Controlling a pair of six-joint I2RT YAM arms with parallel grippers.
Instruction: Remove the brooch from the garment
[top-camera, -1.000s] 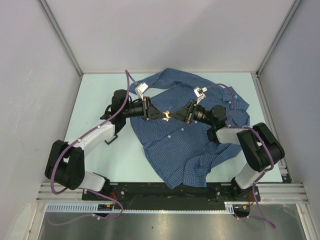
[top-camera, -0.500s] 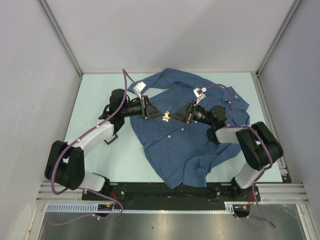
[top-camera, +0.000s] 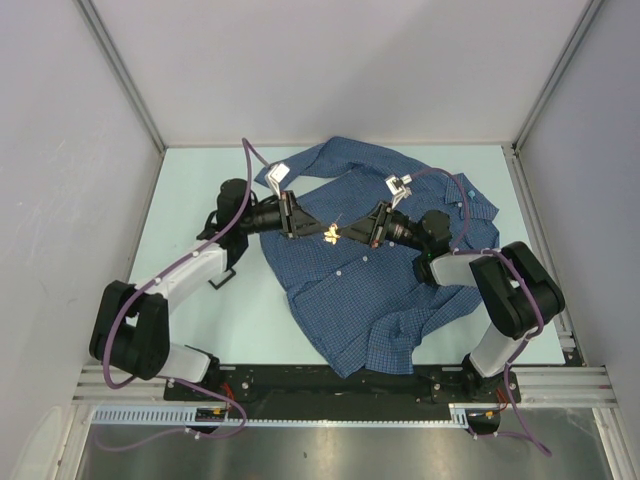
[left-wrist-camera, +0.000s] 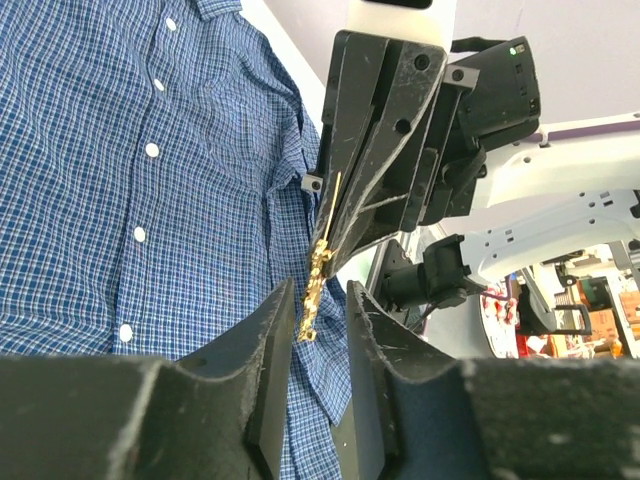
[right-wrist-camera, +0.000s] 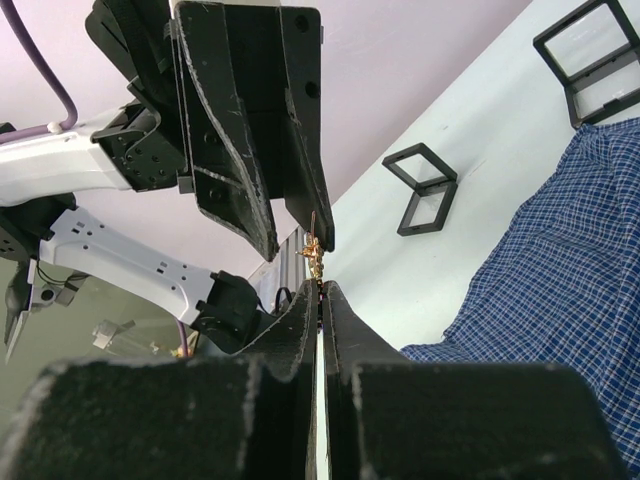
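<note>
Shirt (top-camera: 370, 290) lies spread across table (top-camera: 200, 180). Over its middle, right gripper (top-camera: 348, 234) is clenched on small gold brooch (top-camera: 331, 235), held clear of fabric. Left gripper (top-camera: 318, 231) faces it, jaws apart around brooch's free end.

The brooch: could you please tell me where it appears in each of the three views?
Top external: brooch centre, between left gripper and right gripper, over the shirt.
Left wrist: lower centre, between the left gripper's fingers.
Right wrist: centre, pinched by the right gripper.
Shared landmark: the blue checked shirt.
</note>
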